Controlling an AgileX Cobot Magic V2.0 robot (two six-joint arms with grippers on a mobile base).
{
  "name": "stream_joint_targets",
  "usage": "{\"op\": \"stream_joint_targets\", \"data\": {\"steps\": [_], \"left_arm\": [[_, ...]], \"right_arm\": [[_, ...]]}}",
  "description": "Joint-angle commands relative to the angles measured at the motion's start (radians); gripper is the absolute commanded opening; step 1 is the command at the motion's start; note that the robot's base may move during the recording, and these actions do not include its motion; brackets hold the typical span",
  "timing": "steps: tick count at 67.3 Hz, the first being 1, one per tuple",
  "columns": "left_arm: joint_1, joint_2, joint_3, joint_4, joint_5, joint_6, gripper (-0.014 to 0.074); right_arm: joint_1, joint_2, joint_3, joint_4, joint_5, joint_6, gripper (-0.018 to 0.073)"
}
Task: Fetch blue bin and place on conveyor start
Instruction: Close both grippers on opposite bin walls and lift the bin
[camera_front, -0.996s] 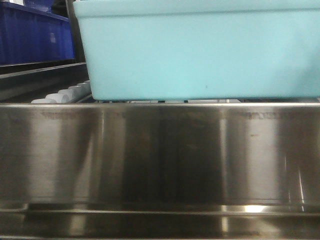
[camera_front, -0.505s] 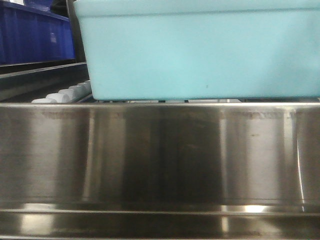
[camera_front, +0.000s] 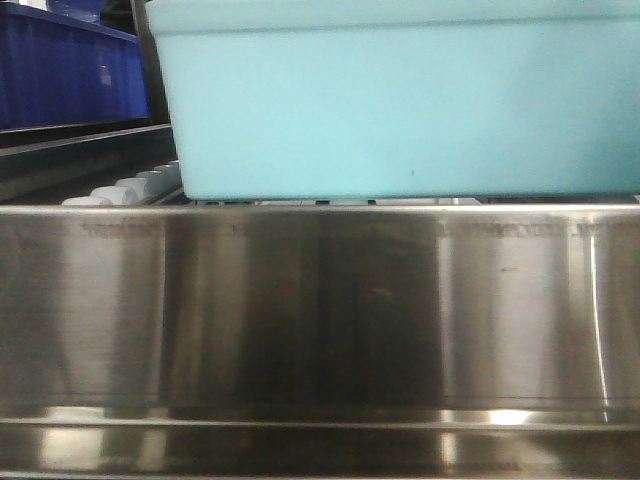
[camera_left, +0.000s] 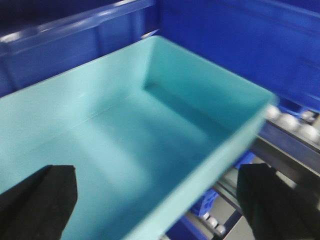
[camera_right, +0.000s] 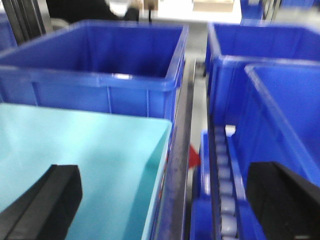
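Observation:
The blue bin (camera_front: 400, 100) is a light turquoise tub that stands on the roller rack behind the steel front rail. In the left wrist view I look down into the blue bin (camera_left: 125, 125), and it holds nothing. My left gripper (camera_left: 157, 172) is open wide above the bin's near-right wall, with one black finger (camera_left: 45, 200) over the inside and the other outside. My right gripper (camera_right: 162, 170) is open too and straddles the right edge of the blue bin (camera_right: 75, 145) without touching it. The conveyor start is out of view.
Dark navy bins (camera_right: 100, 50) (camera_right: 280, 100) crowd behind and to the right of the turquoise one; another (camera_front: 60, 70) sits at the back left. White rollers (camera_right: 222, 190) (camera_front: 130, 187) run beside it. A shiny steel panel (camera_front: 320, 310) fills the front view's lower half.
The blue bin has stayed where it was. Only the reflections on the steel panel have shifted slightly.

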Motion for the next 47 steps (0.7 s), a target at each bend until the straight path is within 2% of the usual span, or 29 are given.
{"op": "stream_joint_targets", "data": {"steps": [1,12,21,31,47], "left_arm": [[0.034,0.076,-0.108,0.04,0.107,-0.067,0.0545],[0.097,0.218,-0.272,0.082,0.256,-0.145,0.0545],[0.151,0.275,-0.318,0.082,0.299,-0.183,0.0545],[0.203,0.314,-0.319,0.066,0.313,-0.195,0.0545],[0.22,0.382,-0.319,0.066,0.334,-0.195,0.0545]], "right_arm": [[-0.001,0.079,-0.077,-0.008,0.08,-0.005,0.0569],[-0.001,0.259,-0.22,-0.008,0.254,-0.003,0.0569],[-0.001,0.392,-0.317,-0.008,0.348,0.016,0.0569],[-0.001,0.509,-0.378,-0.017,0.372,0.041,0.0569],[-0.001,0.64,-0.39,-0.017,0.364,0.041,0.0569]]}}
